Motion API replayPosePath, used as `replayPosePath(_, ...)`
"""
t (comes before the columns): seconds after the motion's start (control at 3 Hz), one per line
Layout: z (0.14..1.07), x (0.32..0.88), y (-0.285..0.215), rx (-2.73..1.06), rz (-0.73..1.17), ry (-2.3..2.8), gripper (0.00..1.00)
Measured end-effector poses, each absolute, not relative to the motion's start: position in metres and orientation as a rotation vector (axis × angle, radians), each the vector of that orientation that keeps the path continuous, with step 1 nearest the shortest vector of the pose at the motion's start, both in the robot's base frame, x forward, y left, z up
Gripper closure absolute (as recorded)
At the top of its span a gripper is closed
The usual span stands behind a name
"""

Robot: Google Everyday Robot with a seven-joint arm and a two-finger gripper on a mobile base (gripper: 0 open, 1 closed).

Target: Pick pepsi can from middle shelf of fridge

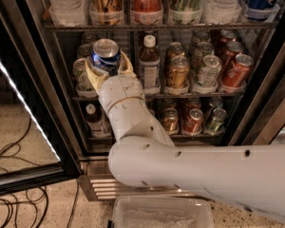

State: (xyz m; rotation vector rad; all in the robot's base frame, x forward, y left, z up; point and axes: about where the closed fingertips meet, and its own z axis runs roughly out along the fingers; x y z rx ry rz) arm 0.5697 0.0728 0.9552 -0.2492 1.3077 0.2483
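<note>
The white arm (180,167) is bent upward from lower right; the gripper (108,63) is held raised, fingers (92,74) clasped around the pepsi can (106,50).
</note>
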Motion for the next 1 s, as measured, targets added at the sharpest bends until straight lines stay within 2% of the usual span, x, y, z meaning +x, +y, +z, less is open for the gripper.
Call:
replayPosePath(0.67,0.909,0.554,0.082,-0.353,0.466,1.482,1.00)
replayPosePath(1.0,0.907,0.553,0.085,-0.346,0.487,1.498,1.00)
